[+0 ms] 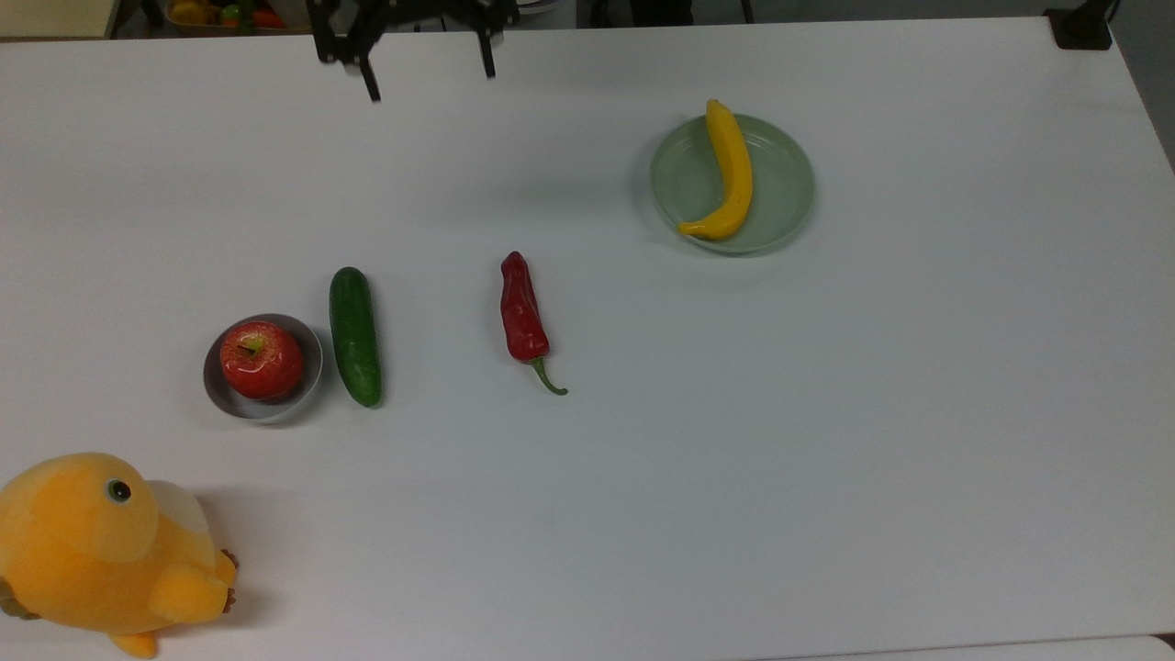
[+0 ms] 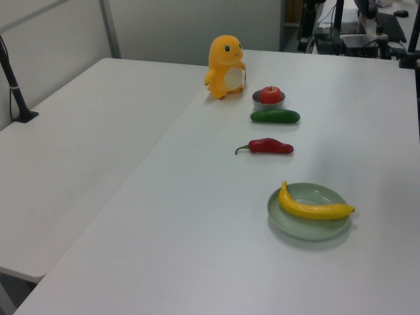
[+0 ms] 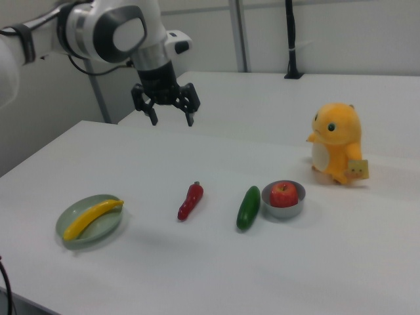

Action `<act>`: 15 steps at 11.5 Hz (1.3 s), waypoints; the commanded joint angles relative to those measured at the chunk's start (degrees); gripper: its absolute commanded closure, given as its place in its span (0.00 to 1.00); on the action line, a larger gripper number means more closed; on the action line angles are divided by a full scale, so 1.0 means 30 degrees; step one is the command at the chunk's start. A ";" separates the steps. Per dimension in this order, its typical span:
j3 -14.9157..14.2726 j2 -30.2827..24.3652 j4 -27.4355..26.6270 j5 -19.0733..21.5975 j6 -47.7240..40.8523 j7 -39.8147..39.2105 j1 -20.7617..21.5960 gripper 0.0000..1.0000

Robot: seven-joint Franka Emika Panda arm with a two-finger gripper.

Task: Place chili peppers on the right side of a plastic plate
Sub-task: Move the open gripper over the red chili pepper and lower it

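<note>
at the top edge, tool (image 1: 427, 81) cropped.

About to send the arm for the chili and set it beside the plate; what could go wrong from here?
The chili is thin and lies flat, so the open end effector may slip off it. The plate holds a banana overhanging its rim; a careless drop could knock it.

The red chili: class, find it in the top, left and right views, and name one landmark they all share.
Top view: the red chili lies near the centre, stem toward the bottom.
Left view: right of centre, stem pointing left.
Right view: slightly left of centre.
Shared landmark: the cucumber beside it.
</note>
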 commanded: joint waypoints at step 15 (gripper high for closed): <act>0.0047 0.6295 -0.1614 -0.1337 0.6511 0.1880 0.1667 0.00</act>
